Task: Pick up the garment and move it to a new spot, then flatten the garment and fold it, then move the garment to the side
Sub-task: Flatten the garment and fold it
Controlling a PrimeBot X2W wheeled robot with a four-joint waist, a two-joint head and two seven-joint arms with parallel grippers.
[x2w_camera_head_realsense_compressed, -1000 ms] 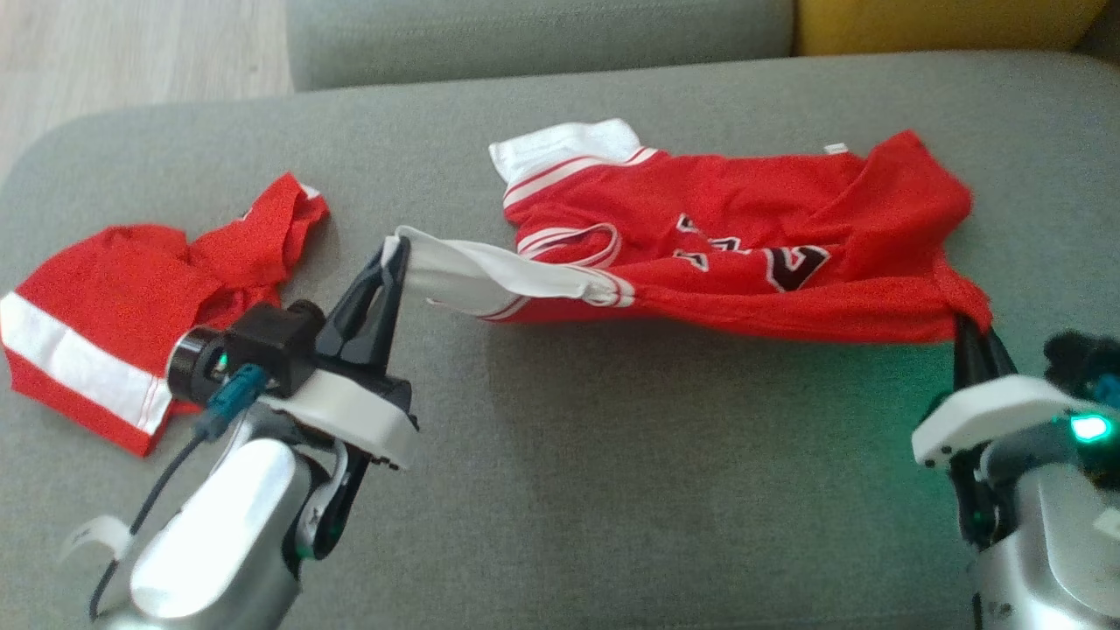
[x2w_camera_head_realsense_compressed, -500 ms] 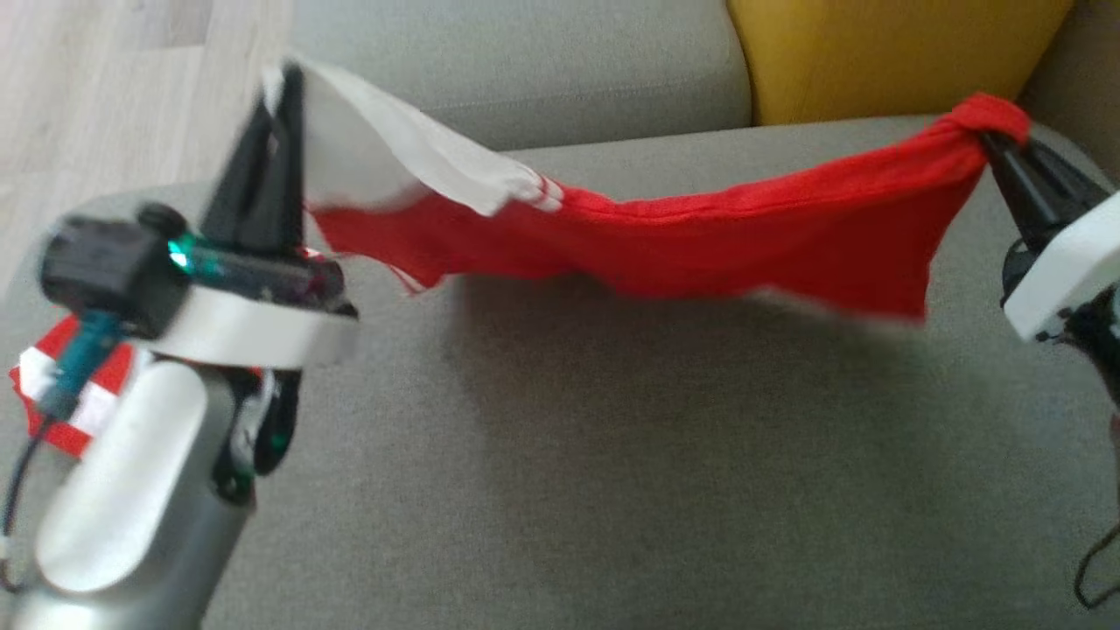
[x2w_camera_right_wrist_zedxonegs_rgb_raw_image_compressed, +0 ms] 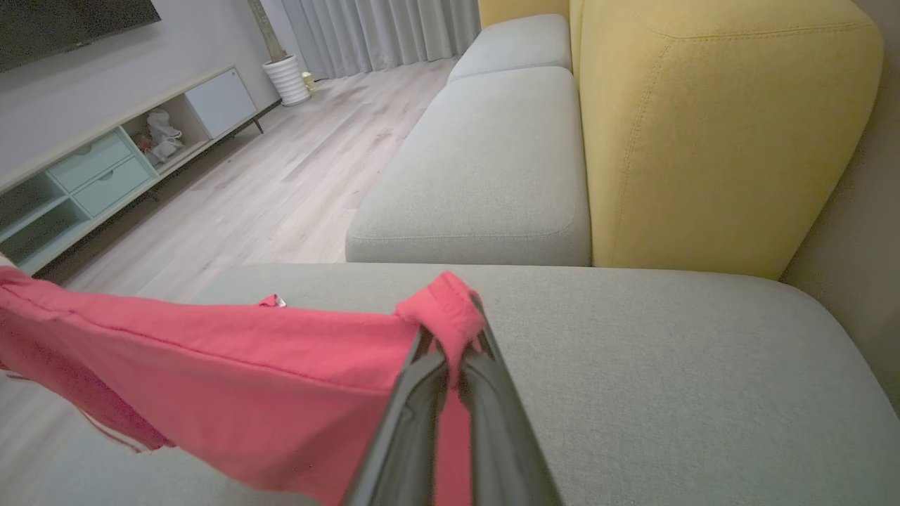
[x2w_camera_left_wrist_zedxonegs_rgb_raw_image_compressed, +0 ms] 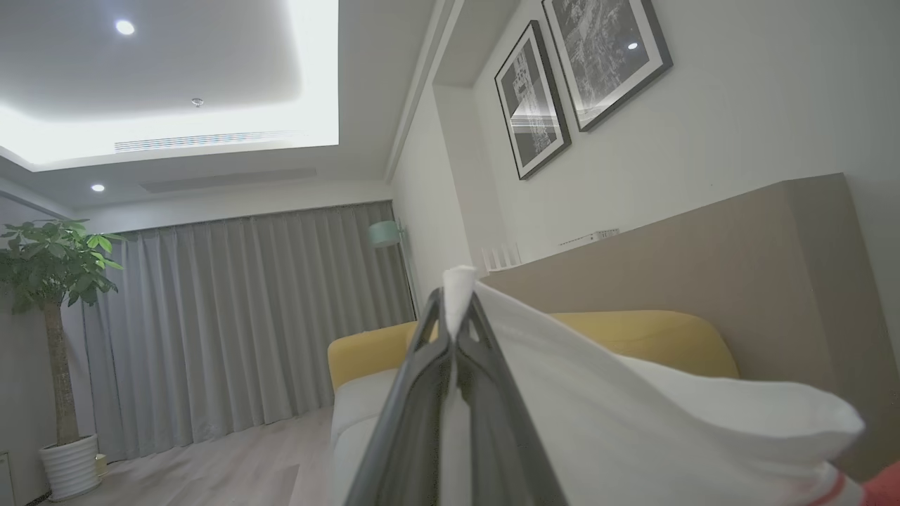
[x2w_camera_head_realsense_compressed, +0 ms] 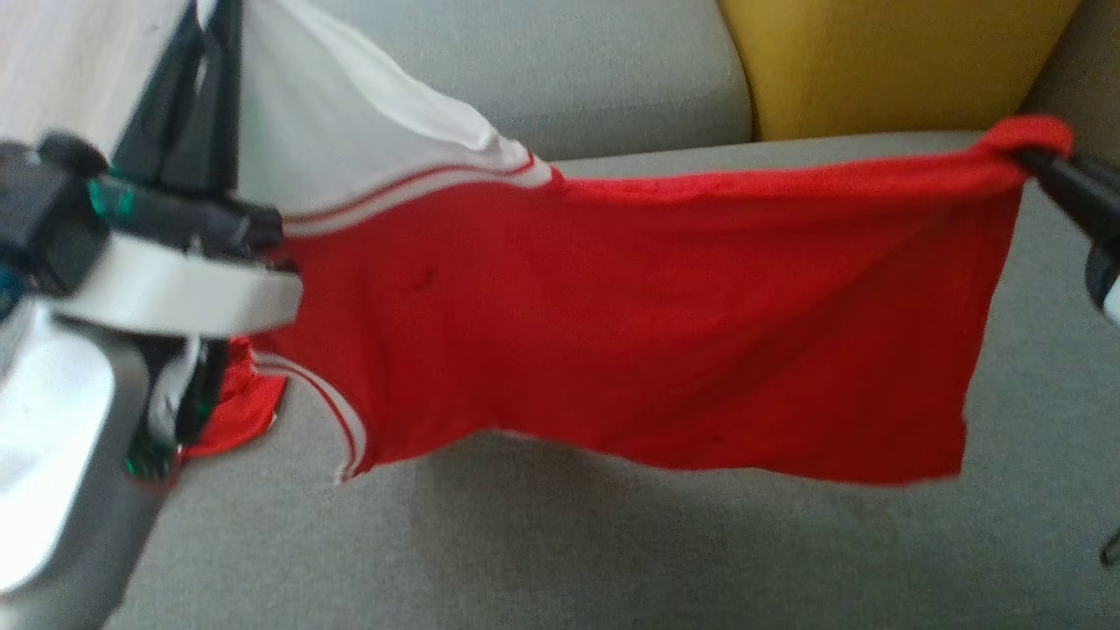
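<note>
The garment (x2w_camera_head_realsense_compressed: 630,306), a soft red knit jersey with a white panel and striped trim, hangs stretched as a broad sheet above the grey woven sofa seat (x2w_camera_head_realsense_compressed: 612,542). The left end effector (x2w_camera_left_wrist_zedxonegs_rgb_raw_image_compressed: 457,330) pinches its white corner tight. The right end effector (x2w_camera_right_wrist_zedxonegs_rgb_raw_image_compressed: 450,351) clamps a bunched red corner. Below the left arm lies a blurred red cloth (x2w_camera_head_realsense_compressed: 241,411), possibly another garment.

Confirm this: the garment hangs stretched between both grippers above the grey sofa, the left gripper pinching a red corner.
Wrong on one point: the left gripper pinches the white end of the garment, not a red corner, as the left wrist view shows. The rest stands: it hangs stretched between that gripper and the right gripper, above the grey sofa.
</note>
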